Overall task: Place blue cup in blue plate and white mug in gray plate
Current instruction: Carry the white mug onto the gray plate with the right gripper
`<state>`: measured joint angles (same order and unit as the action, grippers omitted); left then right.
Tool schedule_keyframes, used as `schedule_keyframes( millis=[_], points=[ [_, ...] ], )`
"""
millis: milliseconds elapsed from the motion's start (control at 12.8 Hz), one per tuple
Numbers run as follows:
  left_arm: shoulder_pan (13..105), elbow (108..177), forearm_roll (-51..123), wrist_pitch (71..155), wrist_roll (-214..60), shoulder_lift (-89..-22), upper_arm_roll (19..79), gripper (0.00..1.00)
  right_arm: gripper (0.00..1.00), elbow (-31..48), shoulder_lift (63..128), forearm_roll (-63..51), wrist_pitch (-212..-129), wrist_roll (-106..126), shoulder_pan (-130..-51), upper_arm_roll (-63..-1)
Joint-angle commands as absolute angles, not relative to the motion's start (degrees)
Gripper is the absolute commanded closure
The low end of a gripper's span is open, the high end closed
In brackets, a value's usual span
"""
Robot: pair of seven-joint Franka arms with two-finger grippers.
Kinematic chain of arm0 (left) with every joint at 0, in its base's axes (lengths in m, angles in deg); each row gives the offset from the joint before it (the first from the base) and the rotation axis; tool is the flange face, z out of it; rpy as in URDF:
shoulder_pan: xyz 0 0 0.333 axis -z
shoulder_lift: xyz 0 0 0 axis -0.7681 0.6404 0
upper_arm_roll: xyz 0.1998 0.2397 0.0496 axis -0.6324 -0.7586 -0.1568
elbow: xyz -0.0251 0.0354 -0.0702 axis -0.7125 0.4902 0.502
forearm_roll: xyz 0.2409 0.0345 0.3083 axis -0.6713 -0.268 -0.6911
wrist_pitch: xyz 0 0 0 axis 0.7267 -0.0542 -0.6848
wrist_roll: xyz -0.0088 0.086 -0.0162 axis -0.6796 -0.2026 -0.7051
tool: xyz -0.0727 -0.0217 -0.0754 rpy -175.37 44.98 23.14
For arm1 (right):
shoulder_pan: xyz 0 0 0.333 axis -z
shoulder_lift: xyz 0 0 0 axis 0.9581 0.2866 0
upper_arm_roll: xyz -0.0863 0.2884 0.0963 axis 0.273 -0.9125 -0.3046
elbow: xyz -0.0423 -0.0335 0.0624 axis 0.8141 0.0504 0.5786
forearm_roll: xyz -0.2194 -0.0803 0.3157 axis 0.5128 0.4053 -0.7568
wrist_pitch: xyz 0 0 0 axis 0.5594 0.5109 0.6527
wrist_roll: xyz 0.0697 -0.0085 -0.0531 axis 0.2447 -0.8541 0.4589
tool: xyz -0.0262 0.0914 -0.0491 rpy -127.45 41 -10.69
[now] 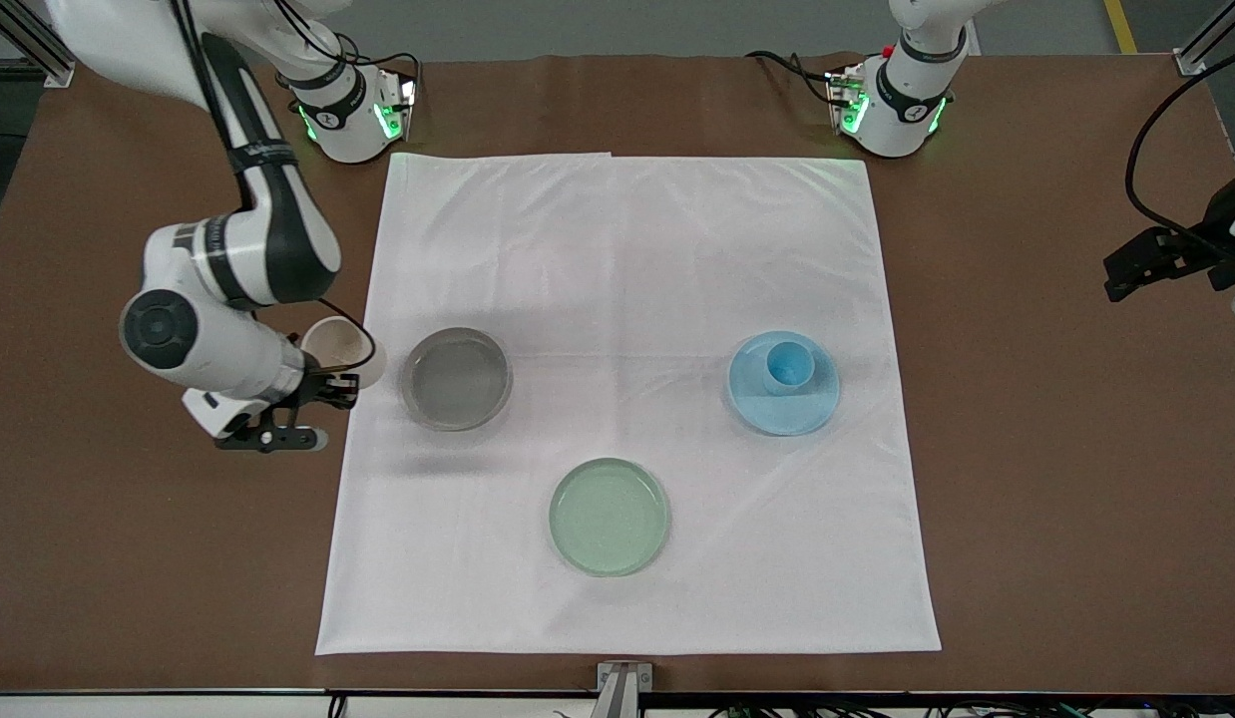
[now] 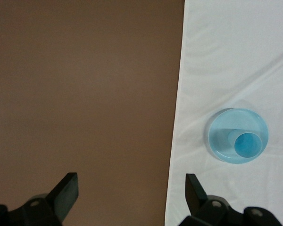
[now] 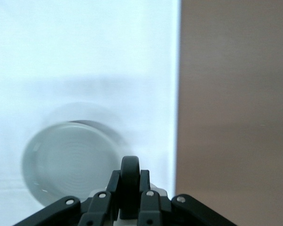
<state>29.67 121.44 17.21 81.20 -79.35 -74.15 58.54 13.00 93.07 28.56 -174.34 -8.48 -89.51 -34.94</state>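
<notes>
The white mug (image 1: 343, 351) is held by its dark handle in the right tool (image 1: 323, 391), beside the gray plate (image 1: 456, 378) toward the right arm's end of the bench (image 1: 99, 558). The blue cup (image 1: 787, 366) is seated in the blue plate (image 1: 784, 383). The left tool (image 2: 132, 197) is kept wide and empty, waiting over bare bench.

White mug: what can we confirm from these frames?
- White mug, front view: body visible beside the right arm; it is lifted.
- Right wrist view: only its dark handle shows, clamped in the right hand.
- Left hand: cut off at the front view's edge.
</notes>
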Motion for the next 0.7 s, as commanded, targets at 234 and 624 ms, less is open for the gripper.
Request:
schedule_keyframes(
  millis=[234, 624],
  points=[
    [46.7, 130.3, 24.4, 81.1, -78.5, -81.6, 38.5, 0.0, 0.98, 14.0, 99.1, 27.8, -184.0, -14.4, -95.2, -34.3],
    [50.6, 134.7, 24.5, 83.0, -78.8, -85.0, 35.7, 0.0, 0.98, 14.3, 102.4, 27.8, -186.3, -15.5, -97.3, -34.3]
  ],
)
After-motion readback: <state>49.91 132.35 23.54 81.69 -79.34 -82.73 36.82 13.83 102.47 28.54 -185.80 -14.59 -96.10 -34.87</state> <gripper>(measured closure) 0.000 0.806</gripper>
